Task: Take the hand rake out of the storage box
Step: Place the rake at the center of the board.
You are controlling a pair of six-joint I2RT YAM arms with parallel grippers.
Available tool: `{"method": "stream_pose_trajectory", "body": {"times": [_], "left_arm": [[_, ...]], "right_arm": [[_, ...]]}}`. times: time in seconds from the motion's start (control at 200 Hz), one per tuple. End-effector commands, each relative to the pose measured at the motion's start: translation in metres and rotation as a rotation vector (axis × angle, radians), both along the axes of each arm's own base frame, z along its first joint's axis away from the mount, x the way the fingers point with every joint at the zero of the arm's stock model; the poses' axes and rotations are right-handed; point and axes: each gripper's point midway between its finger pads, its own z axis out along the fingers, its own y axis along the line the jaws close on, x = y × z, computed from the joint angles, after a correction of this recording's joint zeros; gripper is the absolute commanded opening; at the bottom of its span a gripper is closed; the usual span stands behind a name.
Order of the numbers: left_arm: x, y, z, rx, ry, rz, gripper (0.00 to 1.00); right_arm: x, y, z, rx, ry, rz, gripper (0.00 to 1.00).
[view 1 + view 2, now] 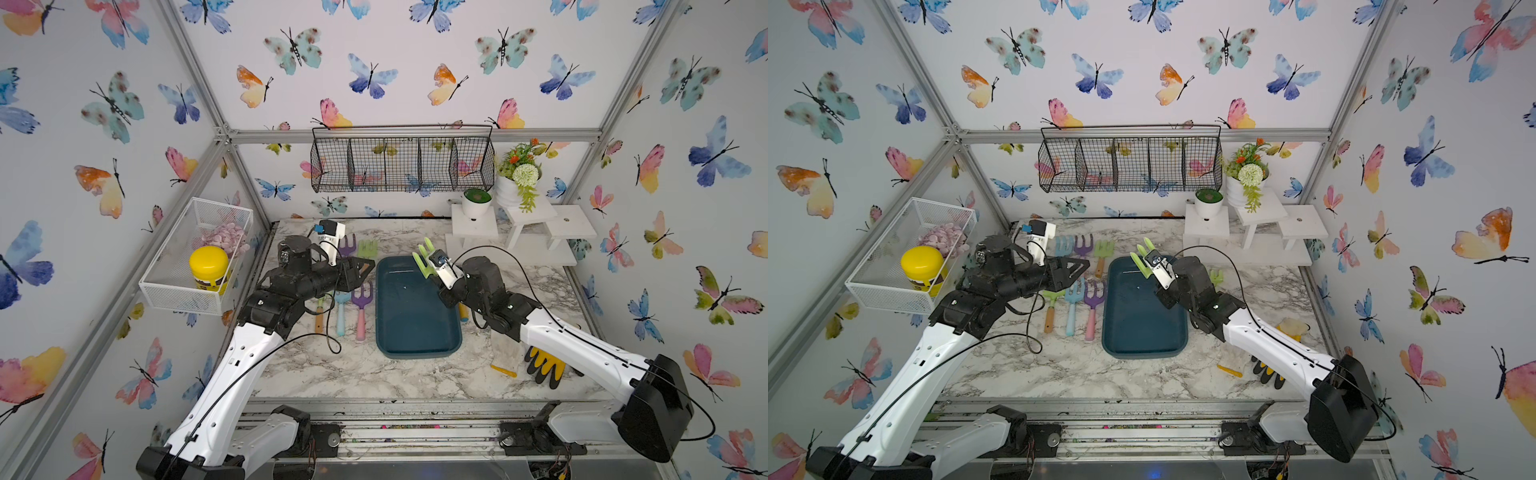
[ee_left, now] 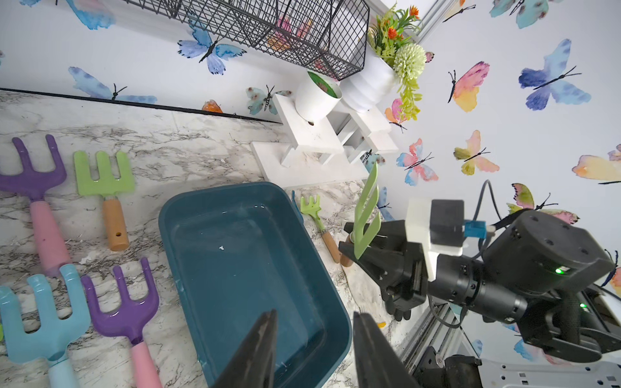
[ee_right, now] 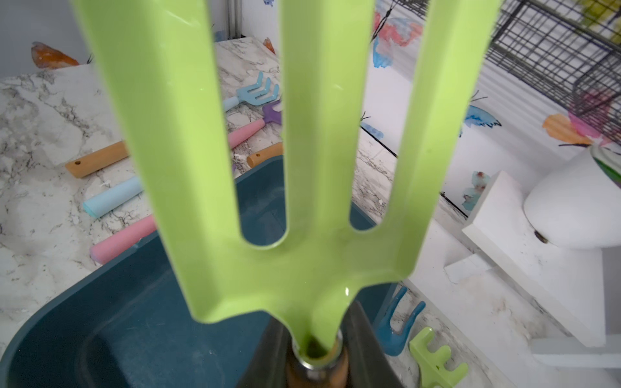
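Lifting seems the step in hand: above the surface (image 1: 353, 374) and the far right part of the storage box (image 1: 411, 320), the hand rake (image 1: 423, 259) sits clamped in the right end effector (image 2: 353, 247). Next it needs carrying past the rim. The left end effector (image 2: 314, 315) stands parted, empty.

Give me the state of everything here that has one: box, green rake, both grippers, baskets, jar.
storage box: on the table, empty.
hand rake: lifted above the storage box, tines up.
right gripper: shut on the hand rake.
left gripper: open, holding nothing.
black wire rack: on the back wall, looks empty.
yellow-lidded jar: upright, lid on.
white mesh basket: holds the yellow-lidded jar and pink pieces.
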Motion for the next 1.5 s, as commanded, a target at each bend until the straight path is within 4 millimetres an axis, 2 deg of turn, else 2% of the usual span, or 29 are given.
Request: {"method": "stream_pose_trajectory", "body": {"times": [0.0, 0.15, 0.33, 0.561, 0.776, 0.941, 1.196, 1.497], "left_arm": [[-0.003, 0.001, 0.02, -0.052, -0.084, 0.009, 0.46], [-0.007, -0.002, 0.005, -0.101, -0.078, -0.006, 0.48], [-0.008, -0.006, -0.014, -0.108, -0.053, -0.029, 0.48], [-0.007, -0.006, -0.023, -0.085, -0.054, -0.033, 0.49], [0.004, 0.007, -0.038, -0.007, -0.054, 0.052, 0.49], [0.003, 0.009, -0.046, 0.011, -0.048, 0.06, 0.49], [-0.002, 0.015, -0.054, 0.032, -0.044, 0.081, 0.49], [-0.005, 0.02, -0.053, 0.042, -0.051, 0.1, 0.49]], "right_arm": [[0.007, -0.025, 0.018, 0.048, 0.011, -0.161, 0.02], [0.01, -0.04, 0.026, 0.064, 0.037, -0.24, 0.02], [0.016, -0.063, 0.016, 0.038, 0.115, -0.318, 0.02], [0.041, -0.118, 0.005, 0.102, 0.203, -0.437, 0.02], [0.066, -0.172, -0.034, 0.094, 0.311, -0.572, 0.02], [0.08, -0.197, -0.061, 0.132, 0.363, -0.625, 0.02], [0.104, -0.212, -0.096, 0.083, 0.432, -0.679, 0.02], [0.126, -0.227, -0.143, 0.018, 0.554, -0.71, 0.02]]}}
